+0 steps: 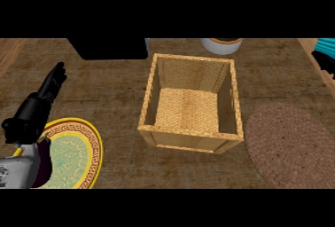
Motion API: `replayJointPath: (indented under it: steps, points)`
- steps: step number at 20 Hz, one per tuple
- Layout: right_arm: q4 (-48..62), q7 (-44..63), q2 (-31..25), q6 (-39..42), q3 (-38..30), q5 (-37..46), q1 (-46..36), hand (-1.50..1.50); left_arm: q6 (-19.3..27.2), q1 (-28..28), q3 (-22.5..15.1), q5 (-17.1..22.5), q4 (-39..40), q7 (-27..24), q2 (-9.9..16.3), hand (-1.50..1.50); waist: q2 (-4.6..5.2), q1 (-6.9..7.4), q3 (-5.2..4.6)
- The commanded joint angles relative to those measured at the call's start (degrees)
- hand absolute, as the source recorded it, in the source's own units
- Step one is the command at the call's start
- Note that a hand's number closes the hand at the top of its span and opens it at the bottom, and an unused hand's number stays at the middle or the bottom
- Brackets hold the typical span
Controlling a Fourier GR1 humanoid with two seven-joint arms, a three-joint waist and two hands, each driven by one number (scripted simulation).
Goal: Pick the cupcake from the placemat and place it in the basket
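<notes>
The woven basket (191,133) stands in the middle of the counter, and its bottom shows bare weave. A round brown placemat (291,144) lies to its right with nothing on the part in view. The cupcake shows in part at the back right edge. My left hand (40,99) is raised at the left edge with its fingers straight and pointing away, holding nothing. It is well left of the basket. My right hand shows in part at the right edge, by the cupcake.
A yellow-rimmed green plate (75,155) lies at the lower left, partly under my left forearm. A white round container (221,45) with a brown top sits behind the basket. A black block (108,48) stands at the back left, the teal cupcake (325,48) at the back right.
</notes>
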Motion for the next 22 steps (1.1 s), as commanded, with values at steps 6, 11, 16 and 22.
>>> replayJointPath:
  steps: [6, 11, 16, 22]
  points:
    - [-10.4, 31.5, 7.3, 4.8, 9.4, -8.1, -14.9, 1.5, 0.7, -1.4, -0.5, -1.6, 5.1, -3.6, -1.7, 0.0, 0.49, 0.69, 0.0]
    - [-6.9, 40.7, 11.6, 1.0, 14.3, -6.3, -20.4, 1.5, -1.8, -1.6, 1.4, -0.1, 5.6, -5.4, 0.4, 0.0, 0.68, 1.23, 0.05]
    - [-2.0, 41.8, 13.4, 2.7, 19.7, -5.1, -21.0, 1.5, -0.1, -2.7, -0.7, -1.5, 3.7, -2.0, -2.2, 0.0, 0.74, 1.27, 0.09]
    - [-0.6, 47.6, 13.8, 4.4, 22.0, -5.2, -20.7, 1.5, -0.3, -3.8, -0.9, -1.7, -0.4, 3.6, -2.0, 0.0, 0.53, 1.03, 0.13]
